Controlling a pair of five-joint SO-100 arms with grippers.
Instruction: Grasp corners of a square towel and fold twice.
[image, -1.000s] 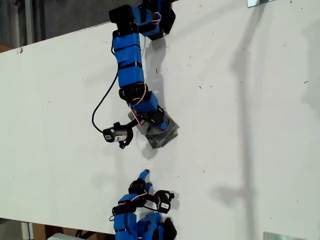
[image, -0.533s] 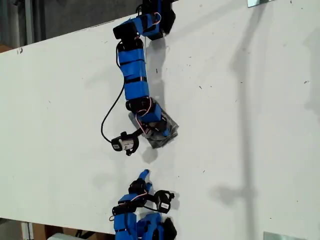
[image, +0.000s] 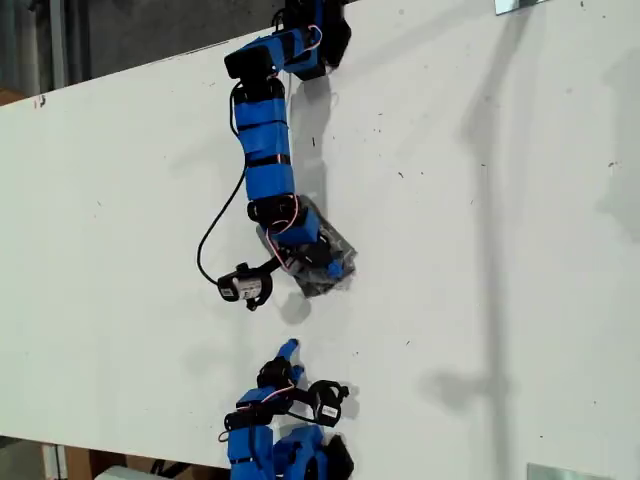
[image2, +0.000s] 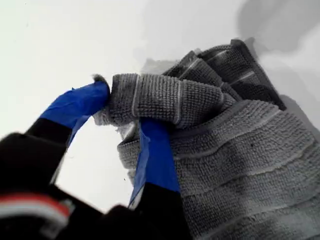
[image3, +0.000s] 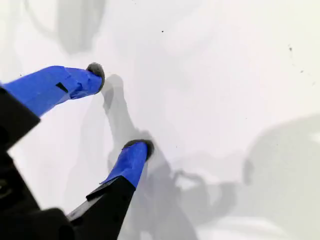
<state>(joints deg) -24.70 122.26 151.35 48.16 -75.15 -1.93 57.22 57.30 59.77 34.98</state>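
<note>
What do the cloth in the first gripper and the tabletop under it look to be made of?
The grey striped towel: soft looped terry, probably cotton or microfibre; ribbed pile shows, with thin pale stripes. The white table: smooth, matte, hard board, likely painted or laminated; it shows small scuffs and soft shadows.

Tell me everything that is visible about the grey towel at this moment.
The towel is grey terry cloth with thin pale stripes, bunched into a small folded heap on the white table near the middle of the exterior view. My first gripper pinches a rolled fold of it. My second gripper is open, apart from it.
</note>
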